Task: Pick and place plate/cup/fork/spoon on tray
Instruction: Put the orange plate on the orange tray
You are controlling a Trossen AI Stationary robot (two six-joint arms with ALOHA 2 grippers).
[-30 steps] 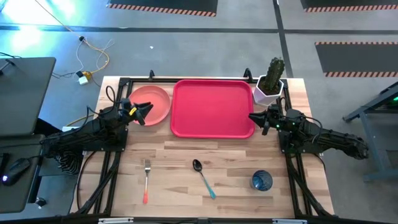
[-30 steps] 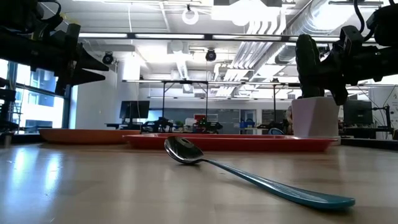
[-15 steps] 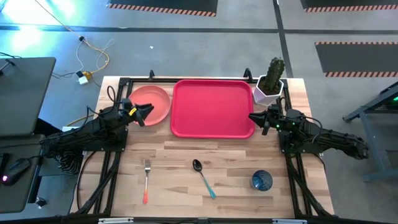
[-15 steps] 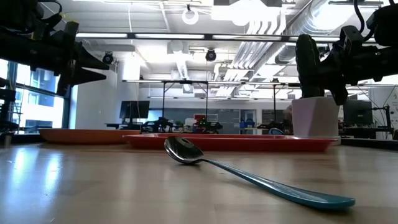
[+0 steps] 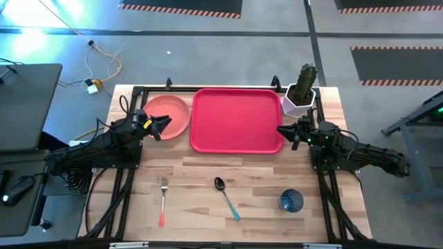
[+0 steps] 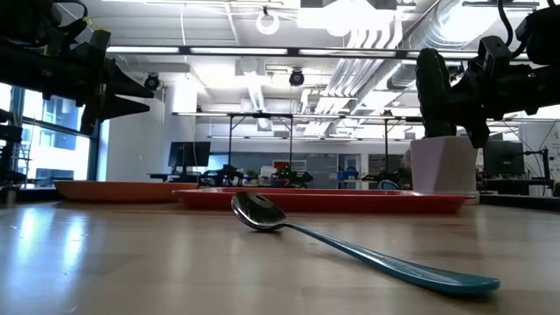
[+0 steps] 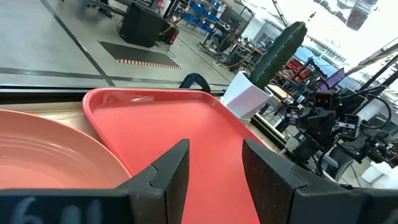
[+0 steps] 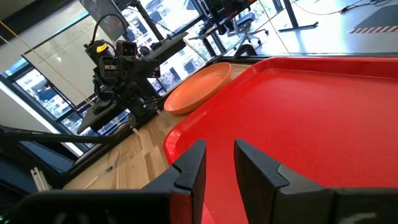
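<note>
We log left tool (image 5: 163,122) open over plate (image 5: 171,114) at 9 o'clock of empty tray (image 5: 236,119), right tool (image 5: 282,131) open at tray's 3 o'clock edge, fork (image 5: 163,200), spoon (image 5: 225,196), cup (image 5: 291,200) along worktop (image 5: 263,173) at 6 o'clock.

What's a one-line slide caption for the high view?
Both grippers open beside the empty tray; plate, fork, spoon, cup unplaced.

A: Where's the left end effector (image 5: 165,122)?
B: At the far left of the bench, raised, pointing right, fingers (image 7: 171,171) parted with nothing between them

A: And the right end effector (image 5: 280,131)?
B: Far right, also raised, pointing left toward the other, fingers (image 8: 193,171) slightly apart, empty too
</note>
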